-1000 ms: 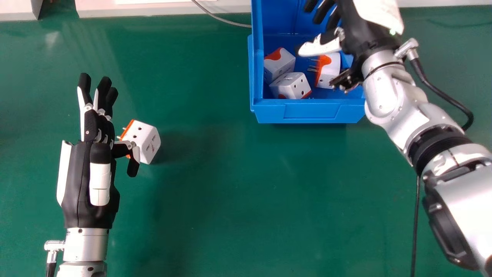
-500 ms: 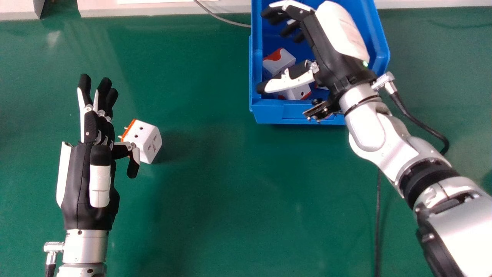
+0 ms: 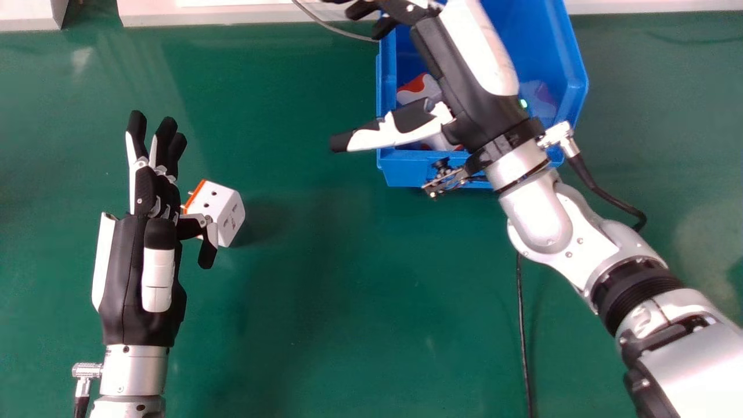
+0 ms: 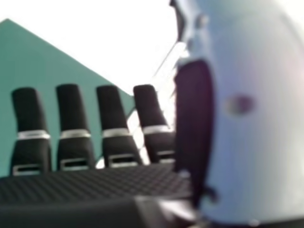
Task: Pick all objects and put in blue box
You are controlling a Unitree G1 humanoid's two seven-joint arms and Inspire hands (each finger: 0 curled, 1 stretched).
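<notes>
Where green tabletop [image 3: 325, 302] spreads, blue box [image 3: 401, 172], pale ledge [image 3: 244, 15]

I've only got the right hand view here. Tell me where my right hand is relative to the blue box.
Observer: From the head view, the right hand is over the blue box, with its thumb extending across the box's left wall.
Operator: Copy. Report any block outside the box.
Observer: One white block with an orange face is on the green table, right beside the left hand, on the side toward the box.
</notes>
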